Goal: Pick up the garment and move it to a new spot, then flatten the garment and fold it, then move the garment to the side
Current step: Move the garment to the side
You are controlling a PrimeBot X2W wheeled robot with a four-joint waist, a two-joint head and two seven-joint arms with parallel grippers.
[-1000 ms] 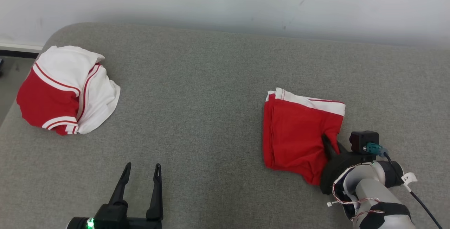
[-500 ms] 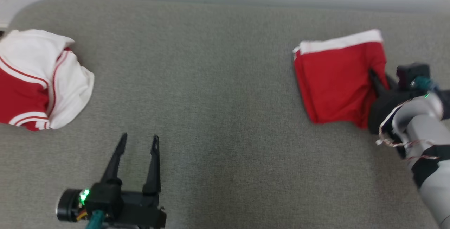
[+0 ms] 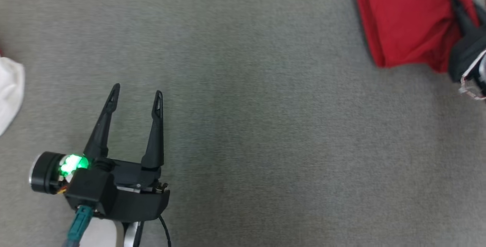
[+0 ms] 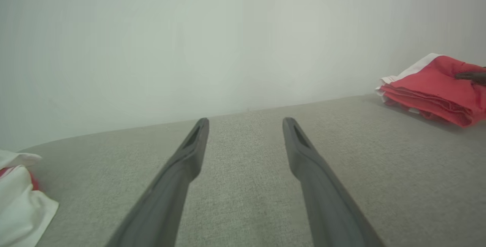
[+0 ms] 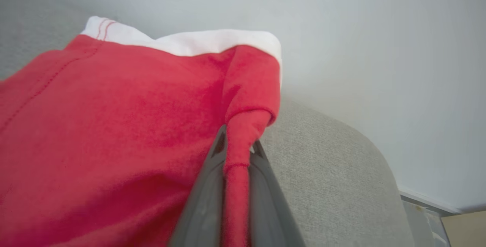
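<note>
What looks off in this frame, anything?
Only minor: the right end effector is shut on one corner of the folded red garment, bunching that corner into a ridge. A second, white garment lies rumpled off to the left. Nothing spilled or damaged.

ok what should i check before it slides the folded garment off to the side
1. Right jaws clamped on a fold of the folded red cloth garment with a white band: ok.
2. Garment lying as a neat layered stack, per the left wrist view: ok.
3. Left jaws open, holding nothing, over the grey fabric surface: ok.
4. Crumpled white and red garment well apart from the folded one: ok.
5. Enough room on the surface beyond the folded garment: cannot tell.
</note>
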